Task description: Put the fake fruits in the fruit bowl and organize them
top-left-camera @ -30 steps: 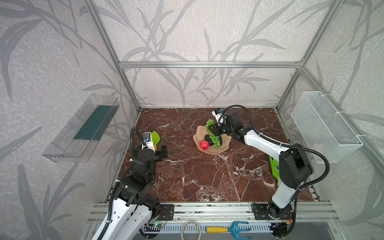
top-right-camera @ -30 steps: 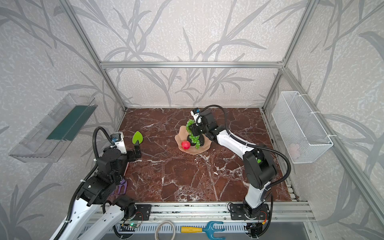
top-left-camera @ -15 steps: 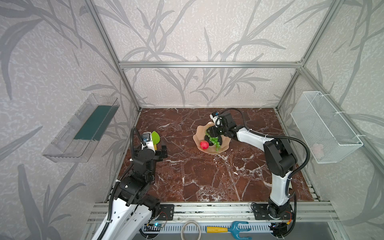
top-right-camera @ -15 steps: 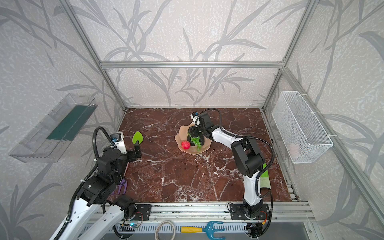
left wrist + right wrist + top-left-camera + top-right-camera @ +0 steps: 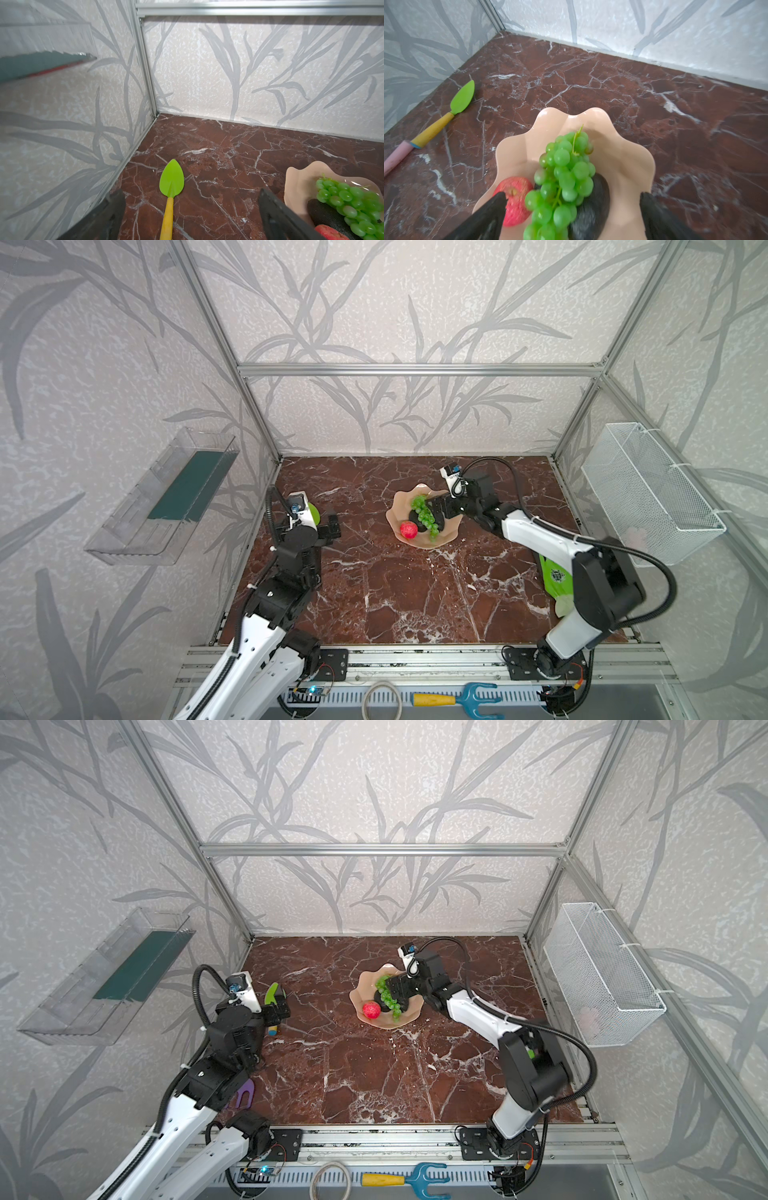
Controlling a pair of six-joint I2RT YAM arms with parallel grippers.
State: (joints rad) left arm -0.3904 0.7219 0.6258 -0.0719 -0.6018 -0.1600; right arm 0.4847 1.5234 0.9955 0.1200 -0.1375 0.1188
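Right wrist view: my right hand [image 5: 572, 195] stands wide open, holding nothing, its jaws straddling the grapes [image 5: 564, 172]. They drape over an avocado [image 5: 598, 199] beside the red fruit [image 5: 515, 199], probably so the bunch stays put. All lie in the bowl [image 5: 398, 506], near mid-frame in a top view. My left hand [image 5: 191, 193] hangs open and empty, out of the way.

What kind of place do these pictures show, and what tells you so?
Probably a robot test cell: an aluminium frame holds wallpapered walls, a left arm and a right arm stand on a front rail, and fake grapes lie in the fruit bowl.
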